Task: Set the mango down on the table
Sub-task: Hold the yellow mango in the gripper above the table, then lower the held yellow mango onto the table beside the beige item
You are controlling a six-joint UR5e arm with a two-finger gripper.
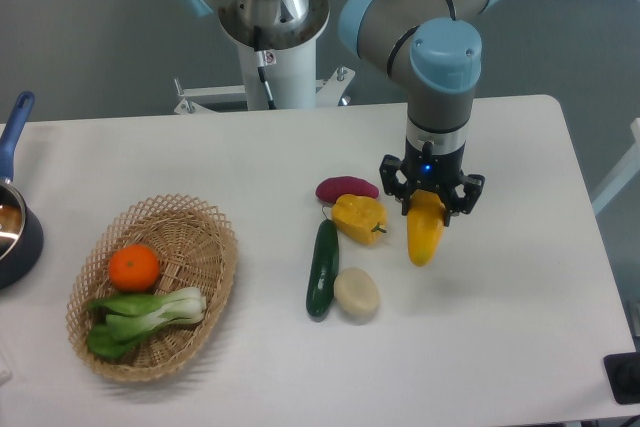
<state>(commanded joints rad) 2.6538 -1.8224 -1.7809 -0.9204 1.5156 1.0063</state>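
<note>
Jaws of the black two-finger gripper clamp the smooth yellow-orange mango, hanging vertically right of the lumpy yellow bell pepper. Lower until it touches the white matte table, then release.

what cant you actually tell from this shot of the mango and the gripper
- Whether the mango touches the table: the one fixed camera view cannot show a gap under its lower tip.
- The gripper fingertips' contact: the mango's upper end hides it.
- The pot: cut off by the left edge.
</note>
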